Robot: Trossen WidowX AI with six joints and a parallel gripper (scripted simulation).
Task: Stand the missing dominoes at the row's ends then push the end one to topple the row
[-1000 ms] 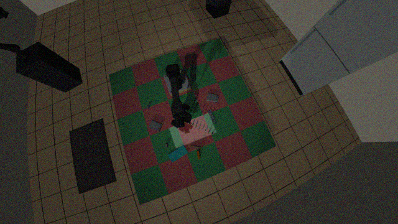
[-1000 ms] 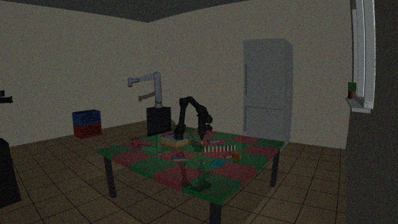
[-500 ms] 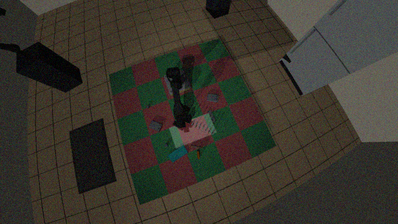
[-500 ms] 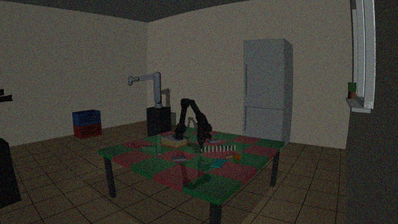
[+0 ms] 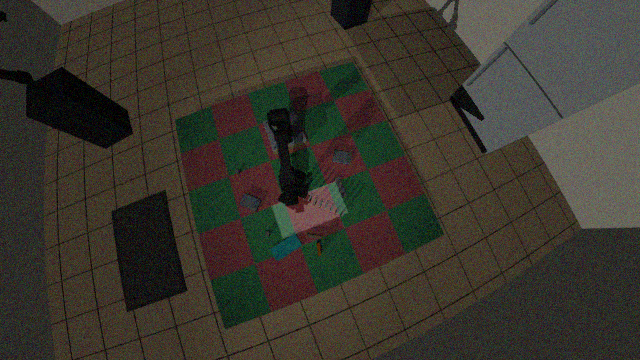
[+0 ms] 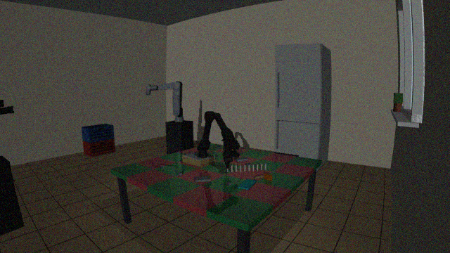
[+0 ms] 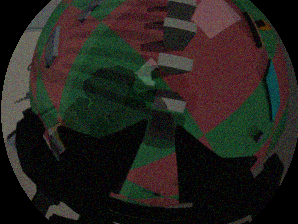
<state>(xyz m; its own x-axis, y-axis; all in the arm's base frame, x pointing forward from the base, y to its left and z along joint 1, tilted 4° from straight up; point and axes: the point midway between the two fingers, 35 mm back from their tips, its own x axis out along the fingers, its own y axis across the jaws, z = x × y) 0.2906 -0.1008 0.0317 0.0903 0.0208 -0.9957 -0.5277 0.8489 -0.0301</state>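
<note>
A row of standing dominoes, dark with pale edges, (image 5: pixel 326 202) (image 6: pixel 249 168) (image 7: pixel 175 62) runs along the lit patch of the checked table and up the wrist view. My gripper (image 6: pixel 227 169) (image 7: pixel 161 126) is low at the near end of the row, the left end in the exterior view. It is slightly open around a shaded domino (image 7: pixel 161 132), which stands between the fingertips in line with the row. The row domino with a pale top (image 7: pixel 171 104) is just beyond the fingertips. Whether a finger still touches the shaded domino is too dark to tell.
A teal flat block (image 5: pixel 286 247) (image 6: pixel 247 184) (image 7: pixel 273 92) and an orange object (image 5: pixel 320 247) (image 6: pixel 268 176) lie beside the row. Grey flat pieces (image 5: pixel 250 202) (image 5: pixel 342 156) (image 6: pixel 202 179) lie on either side. A small dark item (image 5: pixel 269 232) (image 7: pixel 258 136) lies near the teal block.
</note>
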